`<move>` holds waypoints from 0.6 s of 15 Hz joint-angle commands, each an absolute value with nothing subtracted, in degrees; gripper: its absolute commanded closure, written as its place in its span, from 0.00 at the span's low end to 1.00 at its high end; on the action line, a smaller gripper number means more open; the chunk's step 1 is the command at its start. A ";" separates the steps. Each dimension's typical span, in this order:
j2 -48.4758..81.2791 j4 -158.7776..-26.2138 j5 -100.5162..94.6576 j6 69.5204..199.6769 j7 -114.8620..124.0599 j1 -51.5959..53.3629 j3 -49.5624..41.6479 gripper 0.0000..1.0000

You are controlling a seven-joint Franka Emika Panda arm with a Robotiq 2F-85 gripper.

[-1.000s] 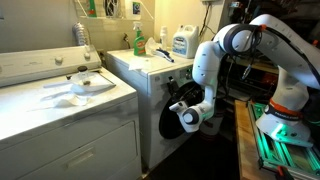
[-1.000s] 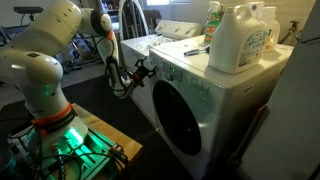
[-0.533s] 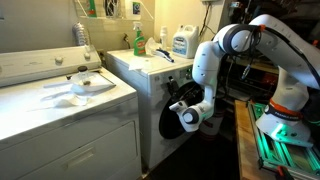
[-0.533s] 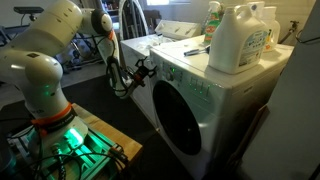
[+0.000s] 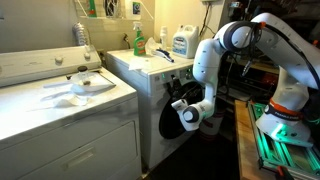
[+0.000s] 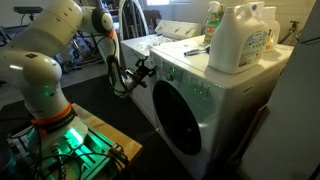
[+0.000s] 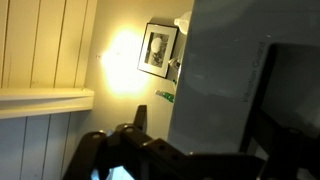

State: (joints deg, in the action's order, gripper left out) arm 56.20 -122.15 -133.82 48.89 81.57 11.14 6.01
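My gripper [image 5: 183,99] [image 6: 146,68] is at the upper corner of the front-loading machine [image 5: 152,80] [image 6: 235,105], just above its dark round door [image 5: 168,121] [image 6: 183,122]. In the wrist view the jaws [image 7: 200,105] are spread, with a grey panel of the machine [image 7: 215,70] standing between the two dark fingers. I cannot tell whether a finger touches the panel. The door looks closed in an exterior view. The gripper holds nothing that I can see.
A white detergent jug [image 5: 181,41] [image 6: 240,38] and a green bottle [image 5: 138,40] [image 6: 213,18] stand on the machine's top. A top-loading machine [image 5: 60,105] with a white cloth [image 5: 85,84] is beside it. The green-lit arm base [image 5: 285,130] [image 6: 50,135] is close by.
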 commanded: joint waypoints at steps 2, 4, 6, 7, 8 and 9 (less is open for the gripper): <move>50.40 -127.96 -133.37 52.10 88.19 6.73 8.95 0.00; 49.03 -129.15 -132.62 52.13 87.38 6.47 8.81 0.00; 48.92 -129.04 -131.65 49.61 86.22 7.16 8.27 0.00; 49.03 -128.97 -131.27 48.24 85.68 7.61 7.99 0.00; 49.58 -128.47 -130.63 46.19 85.38 8.10 7.82 0.00; 49.87 -128.40 -130.21 44.47 85.33 8.62 7.79 0.00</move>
State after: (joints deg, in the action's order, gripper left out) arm 51.76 -126.20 -133.58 52.14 86.18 7.74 8.39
